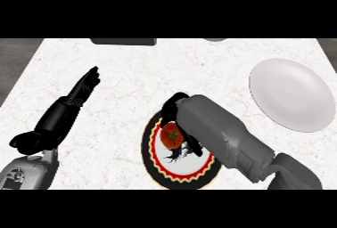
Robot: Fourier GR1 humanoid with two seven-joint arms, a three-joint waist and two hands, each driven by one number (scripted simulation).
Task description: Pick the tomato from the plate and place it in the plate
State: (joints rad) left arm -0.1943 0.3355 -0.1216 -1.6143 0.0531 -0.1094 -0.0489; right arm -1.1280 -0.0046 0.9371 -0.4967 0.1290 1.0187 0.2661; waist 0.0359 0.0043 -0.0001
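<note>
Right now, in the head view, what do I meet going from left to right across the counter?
Left hand → patterned plate with the tomato on it, the right hand over it → white plate.

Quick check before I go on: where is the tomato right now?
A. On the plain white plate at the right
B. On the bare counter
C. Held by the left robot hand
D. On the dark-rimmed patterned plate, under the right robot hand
D. The tomato sits on the patterned plate, with the right robot hand over it; the white plate holds nothing.

Right forearm (220, 133) hides much of patterned plate (153, 167); right hand (172, 108) fingers unclear
</note>
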